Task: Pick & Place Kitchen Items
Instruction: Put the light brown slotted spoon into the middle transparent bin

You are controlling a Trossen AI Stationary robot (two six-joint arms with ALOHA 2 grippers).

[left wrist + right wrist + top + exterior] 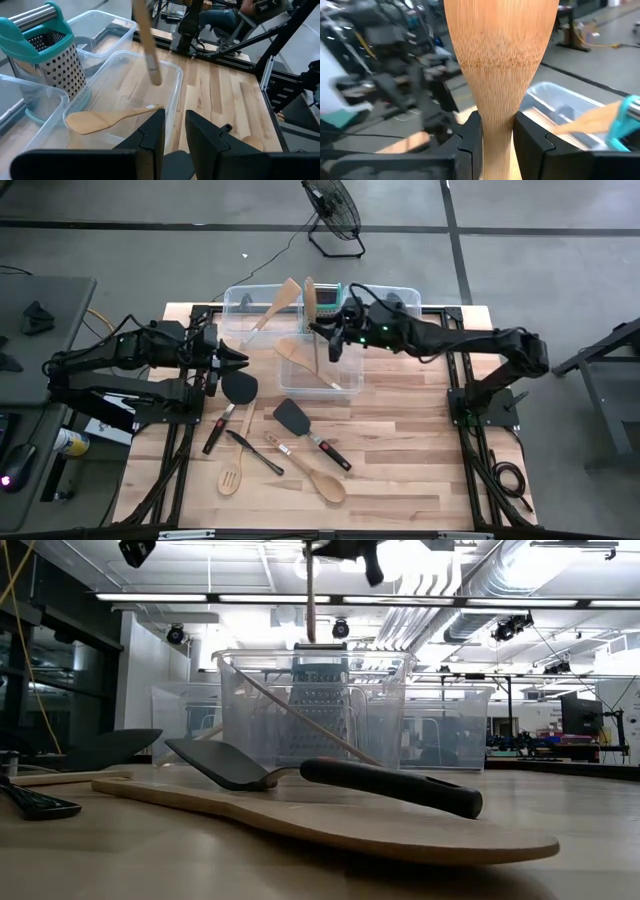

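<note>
Hanging upright, wooden spatula point(500, 65) pinched between right gripper point(497, 131) jaws.

You have a wooden counter point(400, 470) under everything. At its far edge sit three clear plastic bins point(385, 305), two at the back with a gap between them and one in front. In the gap stands a metal box grater point(52, 65) with a teal top, upright behind the front bin. Beyond the bins, off the counter, a black floor fan point(333, 215) rests on the grey floor. Left of the bins, past the counter's edge, you see a grey side table point(40, 330).
</note>
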